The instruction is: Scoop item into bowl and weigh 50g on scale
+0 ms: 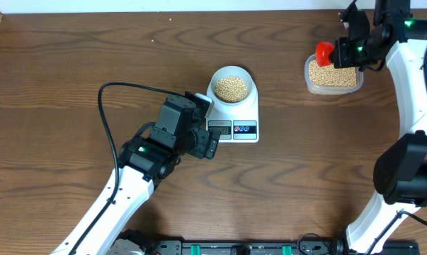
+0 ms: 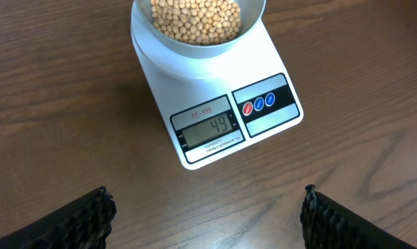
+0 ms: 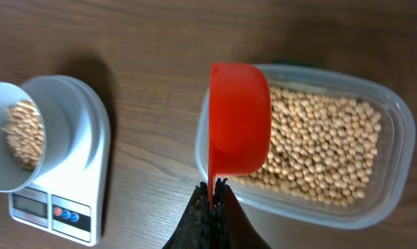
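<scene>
The pale bowl (image 1: 231, 87) holds tan beans (image 1: 231, 88) and stands on the white scale (image 1: 236, 120); in the left wrist view the scale's display (image 2: 207, 128) reads 49. My left gripper (image 2: 207, 207) hangs open over bare wood just in front of the scale (image 2: 215, 97), nothing between its fingers. My right gripper (image 3: 213, 188) is shut on the handle of the red scoop (image 3: 239, 117), which hangs over the left end of the clear tub (image 3: 384, 173) of beans (image 3: 319, 145). The scoop (image 1: 324, 52) shows its back; its contents are hidden.
The clear tub (image 1: 333, 88) sits at the back right, right of the scale. A black cable (image 1: 107, 120) loops from the left arm over the table. Dark equipment lines the table's front edge (image 1: 234, 248).
</scene>
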Action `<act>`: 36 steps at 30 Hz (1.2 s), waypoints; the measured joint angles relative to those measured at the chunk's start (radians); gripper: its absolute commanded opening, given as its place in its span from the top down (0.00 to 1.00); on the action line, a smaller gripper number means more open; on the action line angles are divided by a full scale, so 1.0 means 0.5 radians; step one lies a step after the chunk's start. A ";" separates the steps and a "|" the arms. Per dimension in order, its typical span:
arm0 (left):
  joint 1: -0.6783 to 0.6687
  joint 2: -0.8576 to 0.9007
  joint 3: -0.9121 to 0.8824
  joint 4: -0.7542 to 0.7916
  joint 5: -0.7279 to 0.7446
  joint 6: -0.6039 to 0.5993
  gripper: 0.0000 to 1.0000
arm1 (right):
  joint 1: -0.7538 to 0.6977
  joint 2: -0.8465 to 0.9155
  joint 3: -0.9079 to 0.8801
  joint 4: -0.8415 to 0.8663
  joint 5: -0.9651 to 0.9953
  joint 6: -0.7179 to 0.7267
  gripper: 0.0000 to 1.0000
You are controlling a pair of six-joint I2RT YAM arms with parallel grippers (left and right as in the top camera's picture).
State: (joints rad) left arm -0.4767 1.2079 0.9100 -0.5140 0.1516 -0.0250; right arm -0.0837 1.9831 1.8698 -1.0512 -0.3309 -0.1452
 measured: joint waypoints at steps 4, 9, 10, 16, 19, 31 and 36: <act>0.000 0.000 0.000 -0.001 0.001 0.000 0.12 | 0.000 0.005 -0.044 0.001 0.052 0.002 0.99; 0.000 0.000 0.000 -0.001 0.001 0.000 0.12 | 0.000 0.035 -0.052 0.009 0.082 0.006 0.99; 0.000 0.000 0.000 0.000 0.001 0.000 0.12 | 0.000 0.045 -0.052 0.014 0.084 0.006 0.99; 0.000 0.000 0.000 0.000 0.001 0.000 0.12 | 0.000 0.146 -0.053 0.025 0.085 0.006 0.99; 0.000 0.000 0.000 0.000 0.001 0.000 0.12 | 0.000 0.192 -0.062 0.040 0.069 0.006 0.99; 0.000 0.000 0.000 -0.001 0.001 -0.001 0.12 | 0.005 0.196 -0.063 0.043 -0.002 0.006 0.99; 0.000 0.000 0.000 0.000 0.001 -0.001 0.12 | 0.000 0.196 -0.063 0.063 -0.021 0.007 0.99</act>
State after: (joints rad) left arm -0.4767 1.2079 0.9100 -0.5140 0.1520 -0.0254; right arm -0.0837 2.0811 1.8385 -1.0195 -0.3412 -0.1417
